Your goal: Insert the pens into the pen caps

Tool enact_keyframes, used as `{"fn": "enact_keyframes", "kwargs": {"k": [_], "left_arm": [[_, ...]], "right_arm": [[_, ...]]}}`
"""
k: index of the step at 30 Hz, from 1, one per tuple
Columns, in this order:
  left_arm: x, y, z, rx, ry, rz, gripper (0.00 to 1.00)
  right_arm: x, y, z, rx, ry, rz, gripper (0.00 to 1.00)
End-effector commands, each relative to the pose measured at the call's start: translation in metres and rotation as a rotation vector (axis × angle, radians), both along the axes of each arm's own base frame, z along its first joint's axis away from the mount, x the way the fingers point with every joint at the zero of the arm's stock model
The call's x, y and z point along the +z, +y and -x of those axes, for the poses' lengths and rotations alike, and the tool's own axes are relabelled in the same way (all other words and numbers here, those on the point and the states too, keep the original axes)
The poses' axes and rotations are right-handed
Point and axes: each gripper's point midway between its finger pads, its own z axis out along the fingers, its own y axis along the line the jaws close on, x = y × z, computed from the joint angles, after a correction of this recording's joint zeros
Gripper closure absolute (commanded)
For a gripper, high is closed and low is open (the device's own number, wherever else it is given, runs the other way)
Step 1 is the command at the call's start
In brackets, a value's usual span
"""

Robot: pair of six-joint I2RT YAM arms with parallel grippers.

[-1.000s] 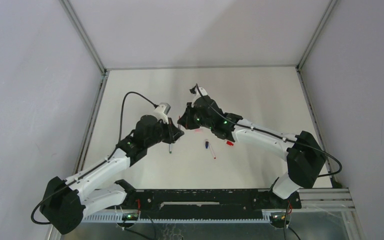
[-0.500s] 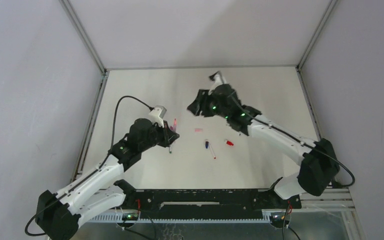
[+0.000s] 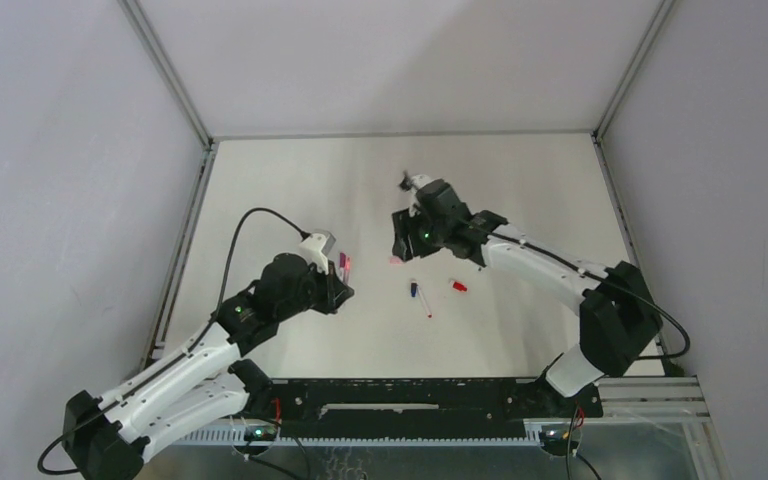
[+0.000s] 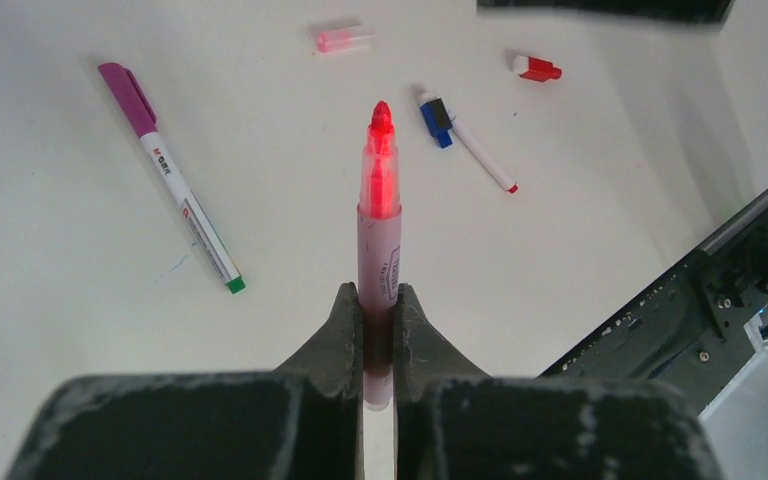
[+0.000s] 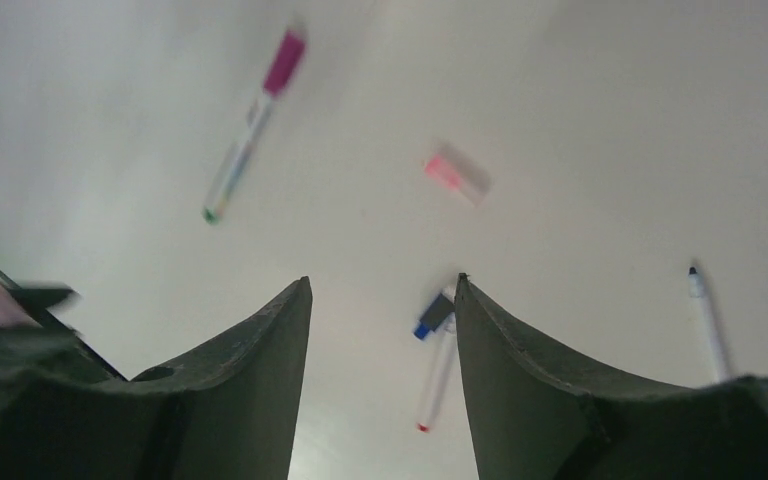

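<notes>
My left gripper (image 4: 379, 295) is shut on the rear end of a pinkish-red pen (image 4: 379, 200), whose bare red tip points away from me above the table. The same gripper (image 3: 338, 283) and pen (image 3: 345, 263) show at centre left in the top view. My right gripper (image 5: 383, 285) is open and holds nothing. It hangs (image 3: 401, 245) just beyond the pink cap (image 3: 396, 260). A white pen (image 4: 485, 160) lies beside a blue cap (image 4: 435, 115). A red cap (image 4: 536, 68) lies to the right of them. A purple-capped pen (image 4: 165, 170) lies at the left.
Another white pen with a blue tip (image 5: 708, 320) lies at the right of the right wrist view. The black base rail (image 3: 410, 395) runs along the near edge. Metal frame posts (image 3: 165, 70) and grey walls bound the table.
My right gripper has opened, drawn away from the left one, swung back and come down near the pink cap. My left arm has pulled back toward its base with the pen.
</notes>
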Motion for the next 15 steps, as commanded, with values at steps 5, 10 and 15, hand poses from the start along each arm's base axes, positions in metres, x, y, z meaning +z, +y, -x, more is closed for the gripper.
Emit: {"fn": "enact_keyframes", "kwargs": {"k": [5,10,15], "left_arm": [[0.014,0.006,0.005,0.030,-0.028,0.034,1.00],[0.018,0.007,0.007,0.041,-0.031,0.061,1.00],[0.024,0.004,0.010,0.032,-0.032,0.103,1.00]], "right_arm": [[-0.011,0.000,-0.011,0.305,-0.228,0.223,0.37],[-0.019,-0.004,-0.032,0.194,-0.184,0.250,0.38],[0.002,0.012,-0.049,-0.179,0.001,0.035,0.36]]}}
